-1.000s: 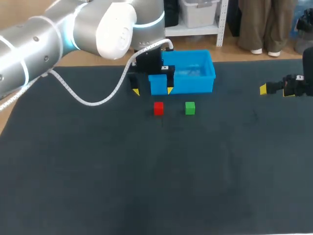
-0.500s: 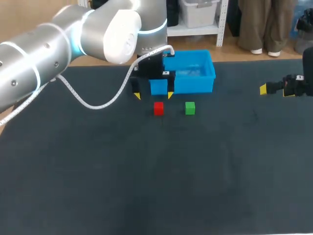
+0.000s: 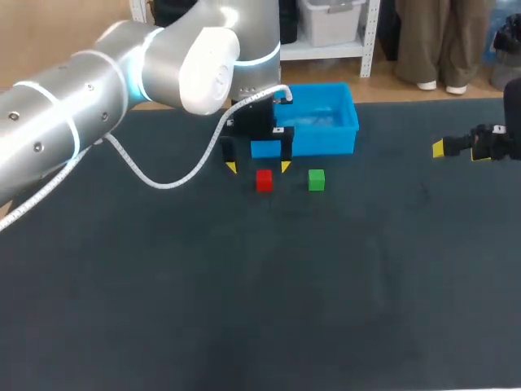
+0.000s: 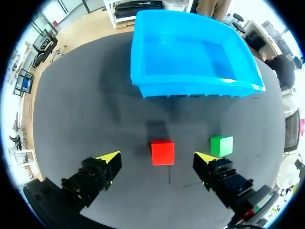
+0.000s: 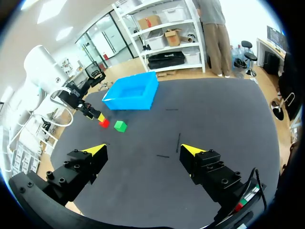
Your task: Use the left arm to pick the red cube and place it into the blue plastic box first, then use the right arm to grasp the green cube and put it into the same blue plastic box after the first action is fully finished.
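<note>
Dark tabletop point(image 3: 244, 285); red cube point(image 4: 162, 152) lies between tips of the left gripper point(image 4: 157, 158), spread wide.

Red cube point(image 4: 162, 152) between spread end effector point(image 4: 157, 161) fingers, untouched

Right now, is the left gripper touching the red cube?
Apart. Left wrist view: the red cube sits between the left gripper's open fingers, with bare table showing on both sides of it.
</note>
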Action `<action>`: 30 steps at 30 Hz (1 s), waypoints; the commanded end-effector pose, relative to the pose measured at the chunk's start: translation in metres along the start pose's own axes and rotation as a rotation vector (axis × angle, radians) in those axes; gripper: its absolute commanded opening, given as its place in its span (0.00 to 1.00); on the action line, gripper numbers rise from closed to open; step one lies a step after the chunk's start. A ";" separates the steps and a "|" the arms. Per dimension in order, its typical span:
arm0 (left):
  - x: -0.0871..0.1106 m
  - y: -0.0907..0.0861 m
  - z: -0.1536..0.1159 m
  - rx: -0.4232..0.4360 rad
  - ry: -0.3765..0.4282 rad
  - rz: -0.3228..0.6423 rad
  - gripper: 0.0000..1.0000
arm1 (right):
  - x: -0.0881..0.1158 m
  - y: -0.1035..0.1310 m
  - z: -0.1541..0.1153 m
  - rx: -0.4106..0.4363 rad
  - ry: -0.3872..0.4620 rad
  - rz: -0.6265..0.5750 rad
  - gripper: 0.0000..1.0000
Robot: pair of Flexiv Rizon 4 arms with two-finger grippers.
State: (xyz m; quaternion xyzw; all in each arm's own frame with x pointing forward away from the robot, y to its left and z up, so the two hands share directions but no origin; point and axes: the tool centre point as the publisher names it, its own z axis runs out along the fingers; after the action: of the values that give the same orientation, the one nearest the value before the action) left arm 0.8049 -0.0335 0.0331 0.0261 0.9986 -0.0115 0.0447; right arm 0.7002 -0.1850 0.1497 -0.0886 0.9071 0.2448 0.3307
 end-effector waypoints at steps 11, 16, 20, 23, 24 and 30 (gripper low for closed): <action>-0.004 -0.003 0.027 -0.019 0.051 -0.007 1.00 | 0.000 -0.001 0.000 -0.003 0.001 -0.001 1.00; -0.002 -0.004 0.032 -0.026 0.063 -0.027 1.00 | 0.000 -0.001 0.000 -0.003 0.001 -0.001 1.00; -0.001 -0.004 0.037 -0.027 0.072 -0.049 1.00 | 0.000 -0.001 0.000 -0.003 0.001 -0.001 1.00; -0.002 -0.004 0.040 -0.027 0.076 -0.055 1.00 | 0.000 -0.001 0.000 -0.003 0.001 -0.001 1.00; -0.002 -0.004 0.040 -0.028 0.076 -0.058 1.00 | 0.000 -0.001 0.000 -0.003 0.001 -0.001 1.00; -0.003 -0.003 0.045 -0.032 0.083 -0.071 1.00 | 0.000 -0.001 0.000 -0.003 0.001 -0.001 1.00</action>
State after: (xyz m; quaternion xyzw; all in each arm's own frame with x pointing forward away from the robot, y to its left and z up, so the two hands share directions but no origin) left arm 0.8052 -0.0343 -0.0102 -0.0091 0.9999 0.0013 0.0095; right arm 0.7002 -0.1850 0.1497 -0.0886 0.9071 0.2448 0.3307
